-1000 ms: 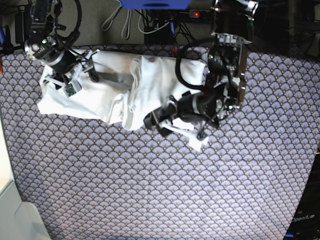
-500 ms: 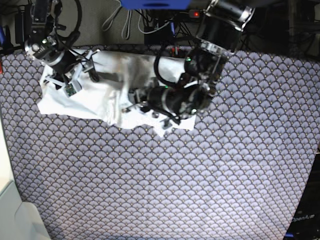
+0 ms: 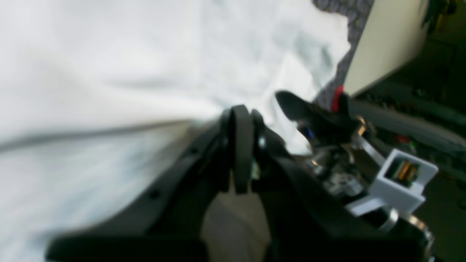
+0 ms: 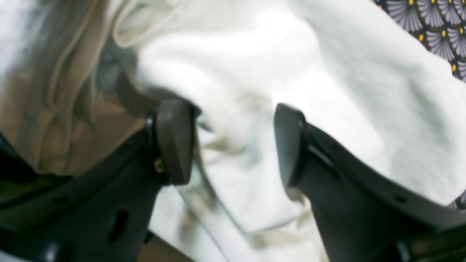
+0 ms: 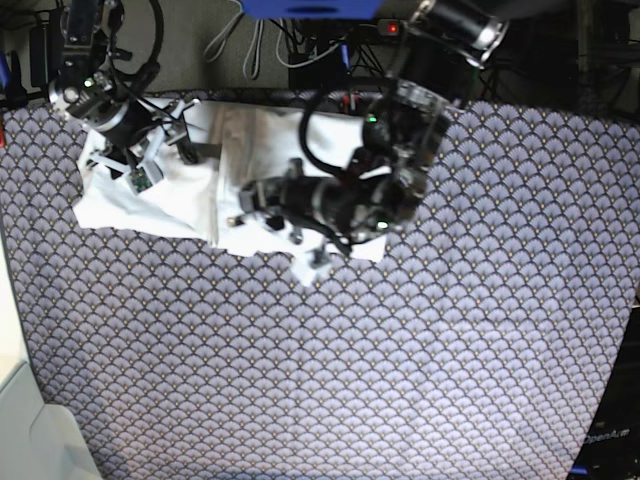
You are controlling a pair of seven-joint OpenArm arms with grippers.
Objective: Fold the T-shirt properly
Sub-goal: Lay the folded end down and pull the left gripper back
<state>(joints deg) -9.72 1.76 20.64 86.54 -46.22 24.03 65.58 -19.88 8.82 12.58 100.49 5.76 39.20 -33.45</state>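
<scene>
Tabletop (image 5: 400,380): covered with a purple-grey fan-scale patterned cloth; a pale panel edges it at lower left.

Room: dark floor beyond the far edge, with white and black cables (image 5: 240,40), a blue object (image 5: 310,8) and a lit red indicator (image 5: 391,28).

T-shirt (image 5: 180,195): white, wrinkled, lying at the far left of the tabletop, bunched, one corner trailing toward the near side below the left arm.

Right tool (image 5: 150,165): over the shirt's left part, fingers (image 4: 174,142) spread apart with cloth lying between them, not pinched.

Left tool (image 5: 245,205): arm stretched low across the shirt's right part, fingers (image 3: 240,145) clenched together; the wrist view is too blurred to tell whether cloth is caught in them.

Change from the earlier frames: the left arm has swung leftward across the garment; the shirt's right portion has been drawn in with it, so the cloth now covers less tabletop. The right arm is unchanged.

Containers: none noted.
</scene>
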